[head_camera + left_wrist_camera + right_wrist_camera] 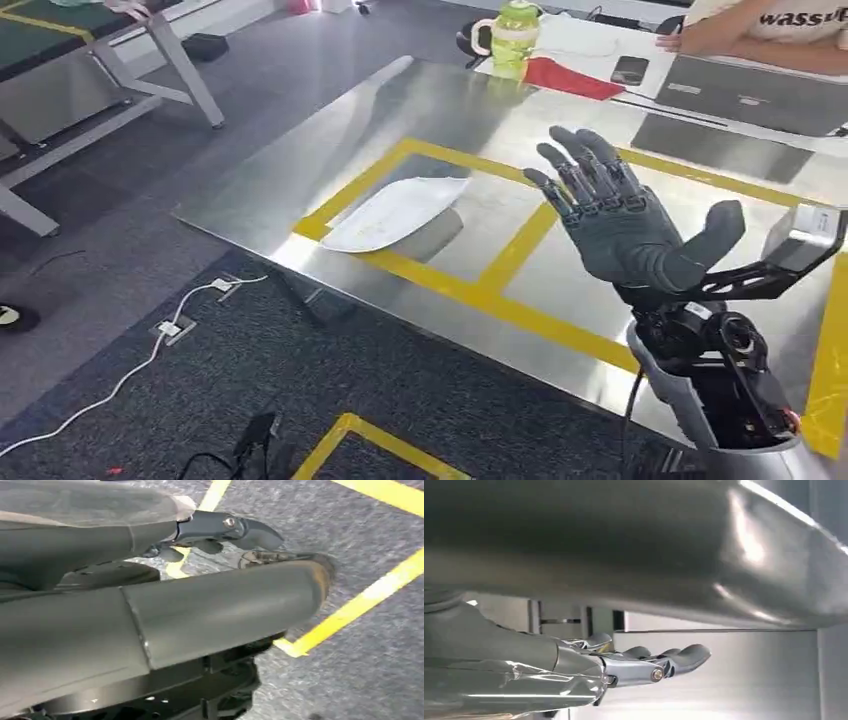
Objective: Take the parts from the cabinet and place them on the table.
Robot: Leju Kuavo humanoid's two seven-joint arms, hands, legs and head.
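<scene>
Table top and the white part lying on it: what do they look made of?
Table: looks like bare metal sheet, probably steel, with a semi-gloss brushed finish; it throws soft reflections and glare. Yellow tape marks boxes on it.
White part: thin, smooth, matte shell, likely moulded plastic or painted sheet; its dull mirror image shows in the metal beneath. The look leaves it open.

Green bottle (516, 37); phone (630, 69) — laptop (755, 93) beside.

A robotics test lab or workshop, probably: a steel table (300, 170) is carrying yellow tape (520, 245) zones, a white cable (130, 370) is running across grey carpet (120, 200), and a seated person (760, 35) is working beside a laptop (750, 95) far right.
</scene>
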